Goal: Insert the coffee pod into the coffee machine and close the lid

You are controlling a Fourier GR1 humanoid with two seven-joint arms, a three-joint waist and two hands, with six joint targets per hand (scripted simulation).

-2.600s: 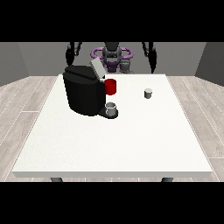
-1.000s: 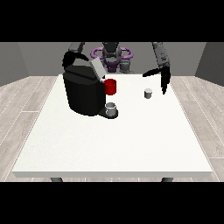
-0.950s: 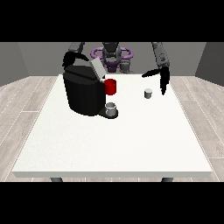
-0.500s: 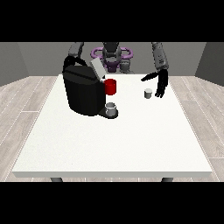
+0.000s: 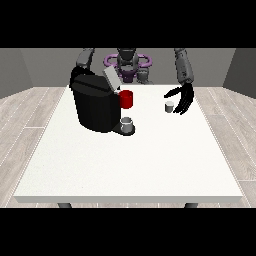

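In the front view, your target is the small pale grey coffee pod, standing upright on the large white tabletop, well to the view's right of the bulky black coffee machine. The machine's grey lid is tilted up and open, with a red part at its front and a small grey cup on its tray.

You should expect the pod to be light, stiff and smooth-sided, easy to tip or knock away with a sideways nudge. Take it by its sides, thumb against fingers, and keep it upright.

The black hand at the view's right sits just beside the pod on its outer side, its fingers spread and relaxed, cupped towards the pod but holding nothing; you cannot tell whether a fingertip touches it. The other hand is hidden behind the machine, so its state cannot be told.
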